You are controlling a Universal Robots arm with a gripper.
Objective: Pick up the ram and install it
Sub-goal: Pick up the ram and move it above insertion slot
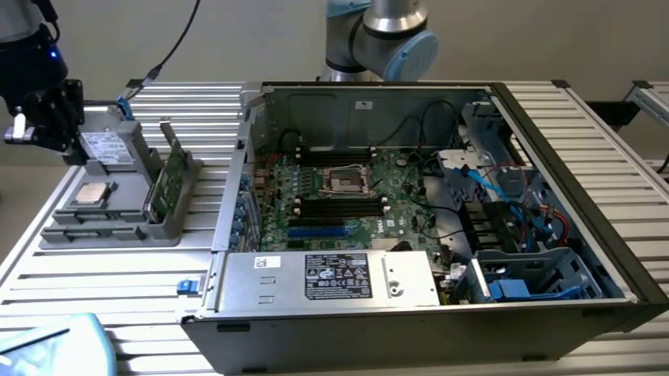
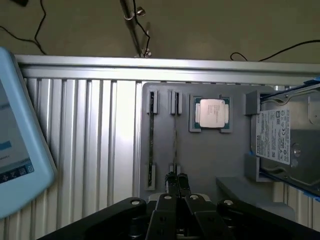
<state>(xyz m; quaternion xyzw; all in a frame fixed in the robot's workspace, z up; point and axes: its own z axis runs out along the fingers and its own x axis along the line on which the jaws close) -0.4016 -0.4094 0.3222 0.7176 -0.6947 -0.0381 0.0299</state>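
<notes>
A slatted metal table (image 1: 94, 298) is carrying an open computer case (image 1: 313, 110) and, toward the table's edge at the exterior view's left, a grey tray (image 1: 105, 235) of spare parts. Inside the case the motherboard (image 1: 408, 204) is lying flat, and its long black slots appear to be standing empty. A boxy drive (image 1: 105, 145) is resting at the tray's far end, and a square processor (image 1: 94, 193) is sitting mid-tray.

The ram (image 1: 172, 184) is standing on its long edge in low holders along the tray's near edge. Its long axis is running parallel to that edge, from the table's left edge toward the case.

The arm (image 1: 381, 35) is rising from its base behind the case, and its wrist is pointing down over the tray. The gripper (image 2: 176, 180) is hanging above the ram holders beside the processor, jaws pressed together and pinching nothing. Judging from both views, the ram is standing below the jaws, apart from them, so the pick-up is not yet made.
</notes>
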